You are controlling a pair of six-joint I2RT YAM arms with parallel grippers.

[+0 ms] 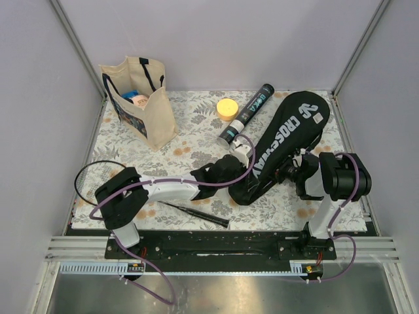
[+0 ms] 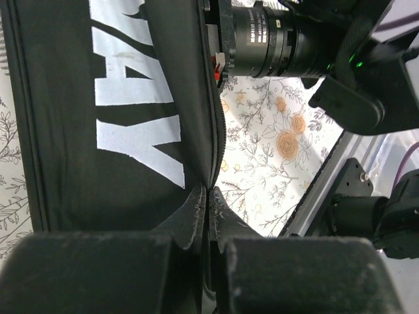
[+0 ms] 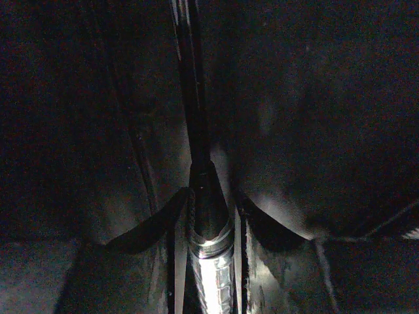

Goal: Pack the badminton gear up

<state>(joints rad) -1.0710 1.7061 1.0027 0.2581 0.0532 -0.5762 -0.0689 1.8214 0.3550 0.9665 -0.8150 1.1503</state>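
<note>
A floral cloth [image 1: 190, 147] is spread over the table, which is enclosed by grey walls [image 1: 216, 39]. Nearest the arm bases, one racket [image 1: 196, 214] is laid flat on the cloth. The left gripper [image 2: 207, 199] is clenched on the edge of the CROSSWAY cover [image 1: 288, 140]. The right gripper [image 3: 211, 212] is clamped around the second racket [image 3: 195, 118], apparently inside the dark cover. Farther back, the lettered tube [image 1: 249, 112] is seen just beside a yellow lid [image 1: 227, 108]. The tote bag [image 1: 141, 101] is stood at the far left.
</note>
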